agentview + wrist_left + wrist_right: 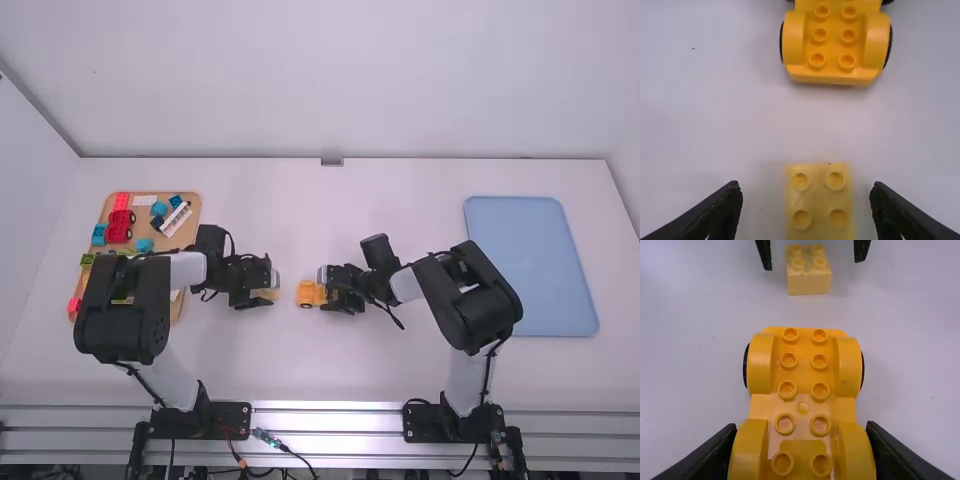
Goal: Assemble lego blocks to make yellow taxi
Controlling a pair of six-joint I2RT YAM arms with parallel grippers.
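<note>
Left wrist view: chassis (834, 46) cut off

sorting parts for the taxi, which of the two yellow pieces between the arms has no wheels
The small pale-yellow block, between the open fingers of the left tool. The other, the deeper-yellow car base, is longer and has wheels.

High view: elevated, farthest off, facing forward and down over the bench (340, 370). Wrist views: close, facing down from left and right, sharing the wheeled base (804, 365) and pale block (819, 205).
</note>
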